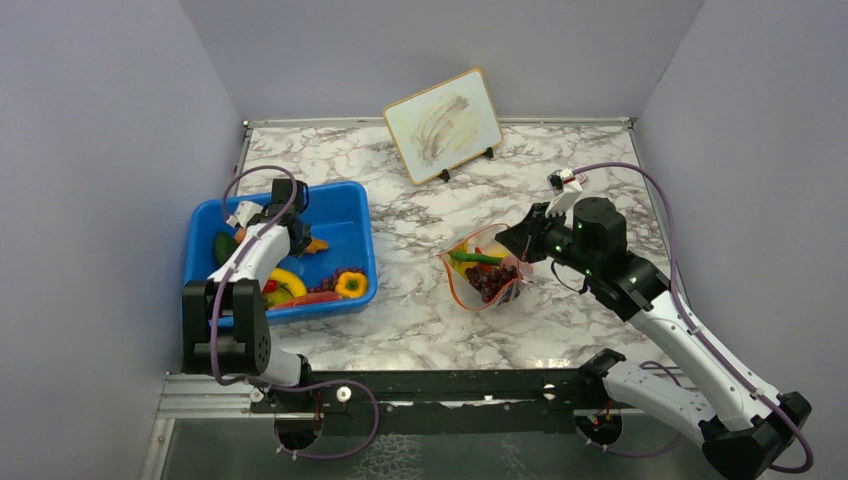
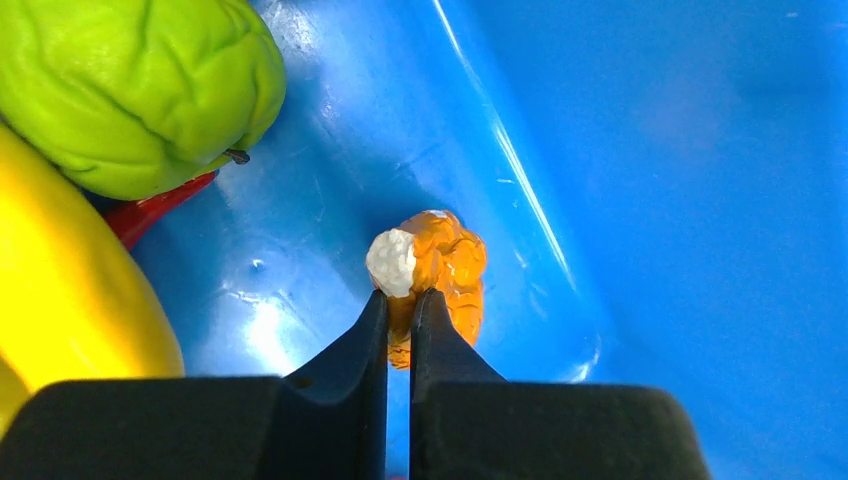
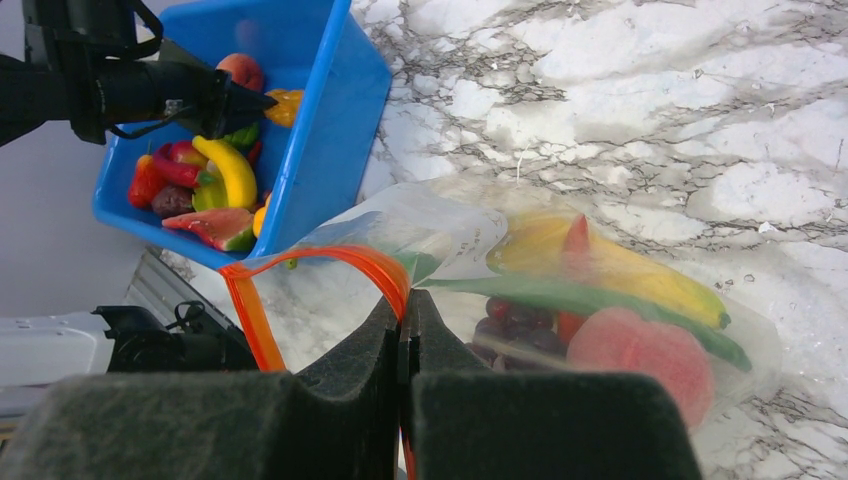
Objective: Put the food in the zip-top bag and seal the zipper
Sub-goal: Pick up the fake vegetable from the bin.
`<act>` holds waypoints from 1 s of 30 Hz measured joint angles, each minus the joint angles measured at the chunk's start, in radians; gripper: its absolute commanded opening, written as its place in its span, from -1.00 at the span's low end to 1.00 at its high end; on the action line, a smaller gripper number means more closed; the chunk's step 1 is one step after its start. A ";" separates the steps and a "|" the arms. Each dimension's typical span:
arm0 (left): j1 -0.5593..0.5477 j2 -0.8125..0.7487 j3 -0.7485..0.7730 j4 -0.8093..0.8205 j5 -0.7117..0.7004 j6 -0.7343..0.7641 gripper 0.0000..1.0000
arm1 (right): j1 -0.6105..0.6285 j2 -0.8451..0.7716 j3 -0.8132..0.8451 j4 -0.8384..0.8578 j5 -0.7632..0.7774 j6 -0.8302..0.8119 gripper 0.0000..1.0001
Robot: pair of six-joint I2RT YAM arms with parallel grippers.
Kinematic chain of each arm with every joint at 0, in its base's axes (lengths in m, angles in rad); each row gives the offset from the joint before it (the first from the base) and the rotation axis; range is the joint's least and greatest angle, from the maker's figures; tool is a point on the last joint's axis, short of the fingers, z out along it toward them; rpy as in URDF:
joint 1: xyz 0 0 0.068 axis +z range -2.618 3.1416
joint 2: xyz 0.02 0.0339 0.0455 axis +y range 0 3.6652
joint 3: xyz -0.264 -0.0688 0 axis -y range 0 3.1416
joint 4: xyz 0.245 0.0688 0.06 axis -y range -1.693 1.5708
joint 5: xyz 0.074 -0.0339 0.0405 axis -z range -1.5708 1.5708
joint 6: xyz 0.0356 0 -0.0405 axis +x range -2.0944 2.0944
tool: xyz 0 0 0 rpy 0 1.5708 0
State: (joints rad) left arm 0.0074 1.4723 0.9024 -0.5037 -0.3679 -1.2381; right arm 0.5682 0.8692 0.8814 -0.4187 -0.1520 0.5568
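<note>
An orange, white-tipped food piece [image 2: 445,265] is pinched by the left claw [image 2: 400,300] beside a wall of the blue bin [image 2: 650,200]. The zipper [image 3: 330,258] of the zip-top bag [image 3: 440,225], lying on the desk [image 3: 650,100], is clamped in the right claw [image 3: 405,310].

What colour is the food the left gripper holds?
Orange food with a white tip, in the left gripper; best in left wrist view.
</note>
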 measured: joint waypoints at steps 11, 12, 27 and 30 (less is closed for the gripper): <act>0.000 -0.111 -0.009 -0.008 -0.015 0.042 -1.00 | 0.000 0.000 0.000 0.001 -0.002 0.007 -0.99; 0.000 -0.117 -0.009 -0.008 -0.015 0.049 -1.00 | 0.000 0.000 -0.001 0.001 -0.002 0.008 -0.99; -0.023 -0.325 0.026 0.035 0.141 0.344 -1.00 | 0.000 0.027 -0.043 0.073 -0.041 0.046 -0.99; -0.065 -0.370 0.041 0.090 0.225 0.411 -1.00 | 0.000 0.042 -0.044 0.089 -0.048 0.059 -0.99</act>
State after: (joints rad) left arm -0.0574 1.1023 0.9432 -0.4137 -0.1429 -0.8268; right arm 0.5682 0.9112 0.8375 -0.3302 -0.2001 0.6159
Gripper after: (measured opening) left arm 0.062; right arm 0.013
